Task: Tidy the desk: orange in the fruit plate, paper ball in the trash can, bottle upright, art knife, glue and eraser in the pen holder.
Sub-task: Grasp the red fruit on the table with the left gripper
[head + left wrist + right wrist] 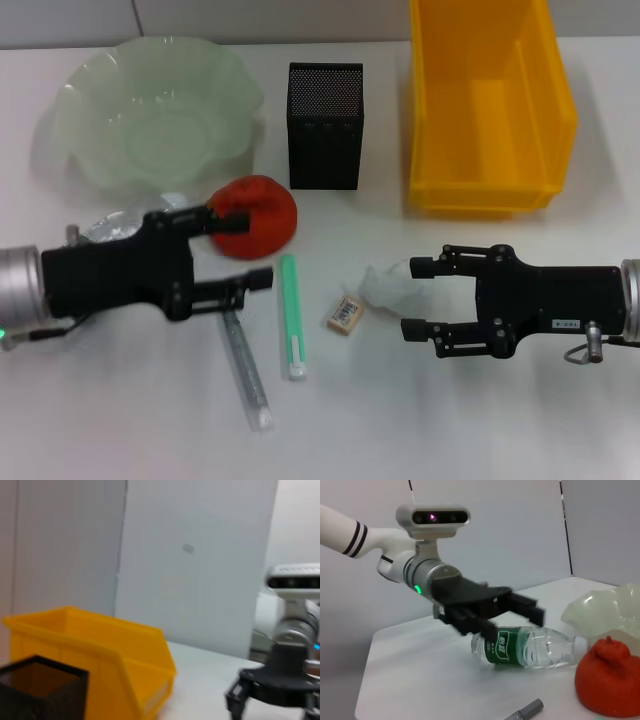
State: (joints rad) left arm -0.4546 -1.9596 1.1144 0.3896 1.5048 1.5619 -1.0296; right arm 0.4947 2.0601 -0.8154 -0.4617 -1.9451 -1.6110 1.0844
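The red-orange orange [262, 215] lies on the table in front of the pale green fruit plate [150, 110]. My left gripper [243, 250] is open beside it, its upper finger overlapping the orange's left edge. The bottle [115, 228] lies on its side, mostly hidden under my left arm; its green label shows in the right wrist view [530, 647]. The white paper ball [388, 285] sits just off the fingertips of my open right gripper [413, 298]. The tan eraser [345, 313], green art knife [291, 315] and grey glue stick [247, 370] lie between the arms.
The black mesh pen holder [325, 125] stands at the back centre. To its right is the yellow trash can [490, 100]. Both also show in the left wrist view, the trash can [100, 655] behind the pen holder [40, 690].
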